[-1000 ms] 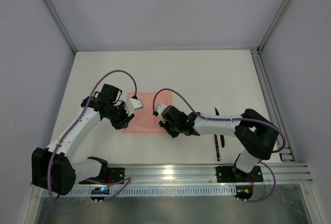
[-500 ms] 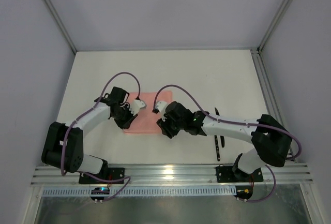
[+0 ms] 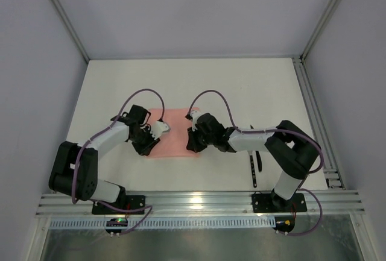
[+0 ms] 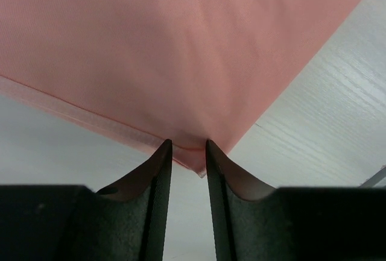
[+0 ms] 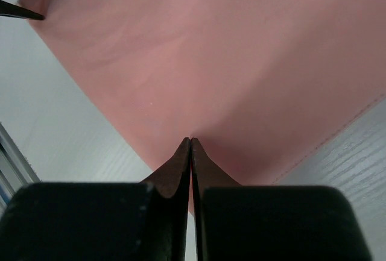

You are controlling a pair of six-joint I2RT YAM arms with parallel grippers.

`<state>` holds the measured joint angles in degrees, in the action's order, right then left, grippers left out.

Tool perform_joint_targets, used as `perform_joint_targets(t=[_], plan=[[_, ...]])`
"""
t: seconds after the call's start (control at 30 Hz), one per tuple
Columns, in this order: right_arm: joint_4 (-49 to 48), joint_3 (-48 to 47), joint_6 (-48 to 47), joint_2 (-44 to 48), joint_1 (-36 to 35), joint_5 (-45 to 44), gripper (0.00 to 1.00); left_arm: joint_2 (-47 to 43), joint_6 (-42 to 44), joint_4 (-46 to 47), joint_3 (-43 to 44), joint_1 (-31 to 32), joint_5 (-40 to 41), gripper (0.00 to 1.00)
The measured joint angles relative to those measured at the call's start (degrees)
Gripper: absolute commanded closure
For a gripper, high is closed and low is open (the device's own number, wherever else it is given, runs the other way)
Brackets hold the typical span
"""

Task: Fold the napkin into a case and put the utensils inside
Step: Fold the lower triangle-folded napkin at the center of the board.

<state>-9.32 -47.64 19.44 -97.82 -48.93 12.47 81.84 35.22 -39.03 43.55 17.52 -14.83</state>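
The salmon-pink napkin [image 3: 175, 133] lies flat on the white table between my two arms. My left gripper [image 3: 146, 150] is at its near-left corner. In the left wrist view the fingers stand a little apart, and the tip of that napkin [image 4: 181, 50] corner lies between the tips of the left gripper [image 4: 186, 145]. My right gripper [image 3: 190, 147] is at the near-right corner. In the right wrist view that right gripper [image 5: 190, 140] is shut, with the corner of the napkin [image 5: 229, 62] pinched in it. Dark utensils [image 3: 254, 170] lie to the right, partly under the right arm.
An aluminium rail [image 3: 205, 201] runs along the near edge of the table, and a frame post [image 3: 313, 110] runs along the right side. The right arm's forearm [image 3: 253, 140] reaches across above the utensils.
My right gripper has closed on the napkin's near-right corner, and that arm's elbow has swung back. The left gripper has come down onto the near-left corner, shifted only slightly sideways.
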Motion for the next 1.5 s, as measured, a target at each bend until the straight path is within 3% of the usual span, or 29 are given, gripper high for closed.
perform_joint_targets(t=[0.23,0.27,0.37,0.47,0.5,0.6,0.97,1.2,1.3,1.33,1.5], plan=[[-4.76,3.63,5.27,-1.86,2.34,3.08,0.96,-11.02,5.01,-5.05,1.6,0.0,-4.83,0.46],[-5.27,3.91,5.62,-1.84,2.58,3.34,0.96,-12.48,6.21,-5.73,2.45,0.07,-4.96,0.37],[-5.68,4.09,6.03,-1.84,2.71,3.61,0.96,-13.31,10.34,-5.97,3.43,0.94,-4.13,0.27],[-5.64,4.07,5.95,-1.84,2.82,3.82,0.96,-13.11,15.02,-5.46,0.61,4.76,-1.46,0.01],[-5.6,4.04,5.9,-1.84,2.89,3.91,0.96,-13.05,16.37,-5.51,-0.74,6.27,-0.57,0.01],[-5.53,4.02,5.57,-1.84,2.95,4.26,0.96,-12.52,19.98,-5.27,-4.2,9.53,2.54,0.01],[-4.17,3.45,3.87,-1.84,3.21,5.4,0.96,-9.86,29.99,2.56,-8.52,14.03,14.27,0.2],[-3.41,3.17,2.91,-1.84,3.37,6.27,0.96,-10.03,31.36,4.11,-9.53,14.64,15.08,0.34],[-3.19,3.1,2.8,-1.84,3.41,6.54,0.96,-10.01,31.26,4.33,-9.7,14.64,14.56,0.46],[-3.08,3.06,2.78,-1.84,3.41,6.62,0.96,-10.01,31.17,4.61,-9.77,14.64,14.16,0.54],[-2.95,3.06,2.75,-1.84,3.45,6.88,0.96,-9.97,30.75,4.98,-10.01,14.64,12.57,0.59]])
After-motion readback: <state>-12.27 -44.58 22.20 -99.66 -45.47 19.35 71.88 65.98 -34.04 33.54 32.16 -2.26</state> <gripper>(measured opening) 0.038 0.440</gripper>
